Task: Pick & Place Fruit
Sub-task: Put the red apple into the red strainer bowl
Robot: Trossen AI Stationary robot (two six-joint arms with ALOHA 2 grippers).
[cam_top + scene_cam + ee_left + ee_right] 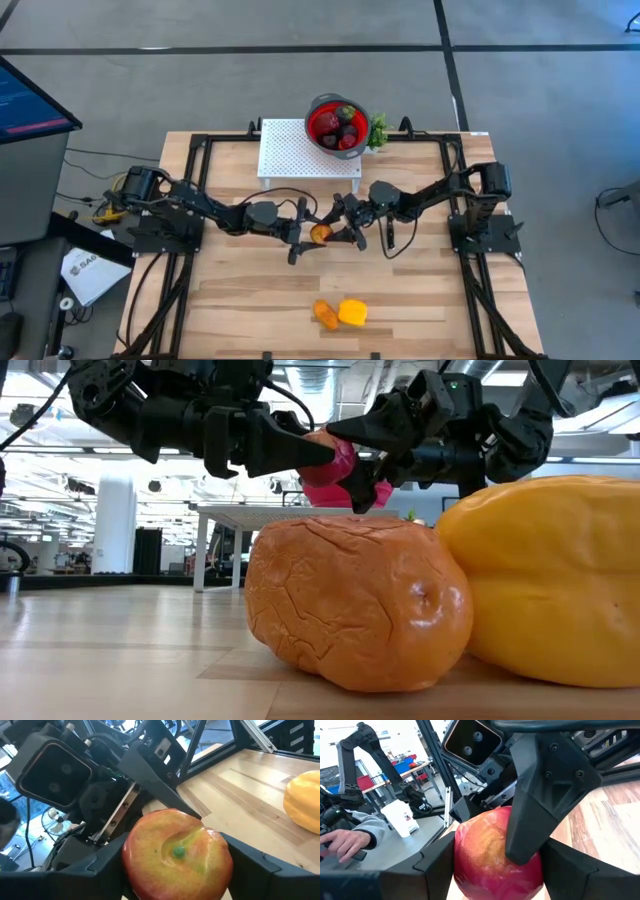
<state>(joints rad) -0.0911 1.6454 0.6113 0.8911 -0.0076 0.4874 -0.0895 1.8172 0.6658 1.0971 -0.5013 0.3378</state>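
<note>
A red-and-yellow apple-like fruit (320,233) hangs above the table's middle between both grippers. My left gripper (306,233) reaches it from the table's left and my right gripper (343,226) from the right; each is shut on it. In the low view the fruit (335,460) shows lifted clear. An orange fruit (325,314) and a larger yellow fruit (352,312) lie side by side on the table near its near edge. The red bowl with the grey rim (322,101) stands on a white perforated stand (295,150) and holds several dark and red fruits. My left gripper pinches the fruit between its two fingers (97,862), one on each flank (131,862), coming level from the table's left. The fruit's dimpled end with a green spot (178,852) faces its camera. The fruit is lifted clear of the table. My right gripper pinches the same fruit by its red sides (462,865) between its two fingers (437,860), coming level from the table's right. One finger of the left gripper (540,810) lies across the fruit's front in this view. The fruit is off the table.
A green leafy piece (378,130) sits beside the bowl. Black frame rails (200,150) run along the table's left, right and far sides. A person's hand (345,840) holds a black object beyond the table. Bare wood lies between the grippers and the two near fruits.
</note>
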